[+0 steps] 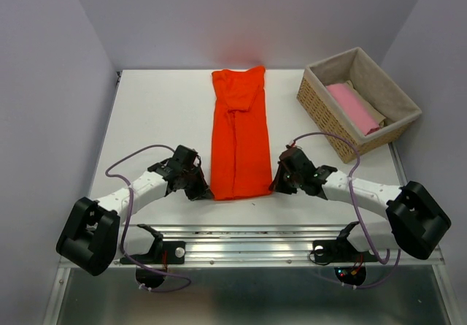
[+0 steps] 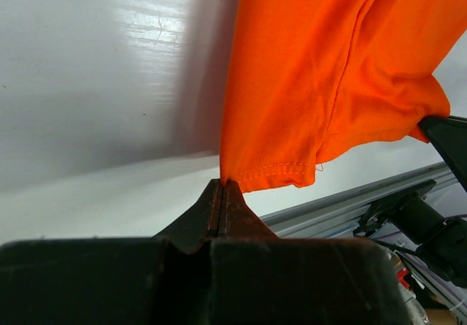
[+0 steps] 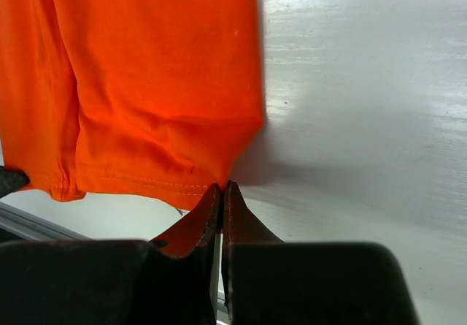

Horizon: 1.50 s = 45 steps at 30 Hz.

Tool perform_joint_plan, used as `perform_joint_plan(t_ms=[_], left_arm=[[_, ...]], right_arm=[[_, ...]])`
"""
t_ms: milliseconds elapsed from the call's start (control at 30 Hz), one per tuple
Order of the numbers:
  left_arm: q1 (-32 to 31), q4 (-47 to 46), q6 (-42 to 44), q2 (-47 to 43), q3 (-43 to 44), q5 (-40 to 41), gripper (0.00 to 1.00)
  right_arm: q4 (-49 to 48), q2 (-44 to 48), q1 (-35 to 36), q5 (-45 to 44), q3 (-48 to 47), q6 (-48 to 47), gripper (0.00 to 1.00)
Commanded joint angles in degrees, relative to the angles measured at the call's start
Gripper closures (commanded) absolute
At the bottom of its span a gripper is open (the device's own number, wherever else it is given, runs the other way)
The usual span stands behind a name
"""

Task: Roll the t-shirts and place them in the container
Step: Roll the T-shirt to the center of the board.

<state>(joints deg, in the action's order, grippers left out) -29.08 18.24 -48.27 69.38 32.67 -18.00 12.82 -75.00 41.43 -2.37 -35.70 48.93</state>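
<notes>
Progress: early, no roll started. The orange t-shirt [image 1: 239, 131] is laid flat on the table [image 1: 160, 113], already folded into a long narrow strip running away from the arms, with the collar end at the far side and the hem at the near edge. No rolled turn is seen anywhere along the strip.

The left gripper [image 2: 222, 185] is closed, its fingertips pressed together right at the near left hem corner; a pinch of the stitched hem appears to be held, and the fabric is lifted slightly off the table there. The right gripper [image 3: 221, 186] is likewise closed at the near right hem corner, with the cloth edge meeting its tips. Whether much fabric is caught on that side cannot be told, since only the very corner is reached.

A pink t-shirt [image 1: 354, 108] and a beige one [image 1: 371, 106] are seen folded inside the wicker basket [image 1: 314, 95] at the far right, well apart from the arms.

Done, as judged: the strip fold and both corner grips. Left, as judged: the whole roll from hem to collar, then the shirts in the basket, if they are meant to be rolled too.
</notes>
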Motion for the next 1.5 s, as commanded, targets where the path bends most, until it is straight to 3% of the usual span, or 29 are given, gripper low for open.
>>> perform_joint_plan(t_ms=[0, 667, 933, 1467], left_arm=[[-0.4, 0.6, -0.3, -0.2, -1.3, -0.5, 1.0], [-0.4, -0.9, -0.7, 4.8, 8.1, 1.6, 1.0], [0.4, -1.2, 2.3, 12.6, 14.3, 3.0, 1.0], [2.4, -2.4, 2.5, 17.4, 19.9, 6.7, 1.0]], right_arm=[[-1.4, 1.6, 1.2, 0.9, 1.3, 1.3, 0.99], [1.2, 2.6, 1.2, -8.5, -4.8, 0.8, 0.99], [1.2, -1.1, 1.2, -12.1, -8.8, -0.8, 0.99], [-0.8, -8.7, -1.4, -14.4, -14.0, -4.9, 0.98]])
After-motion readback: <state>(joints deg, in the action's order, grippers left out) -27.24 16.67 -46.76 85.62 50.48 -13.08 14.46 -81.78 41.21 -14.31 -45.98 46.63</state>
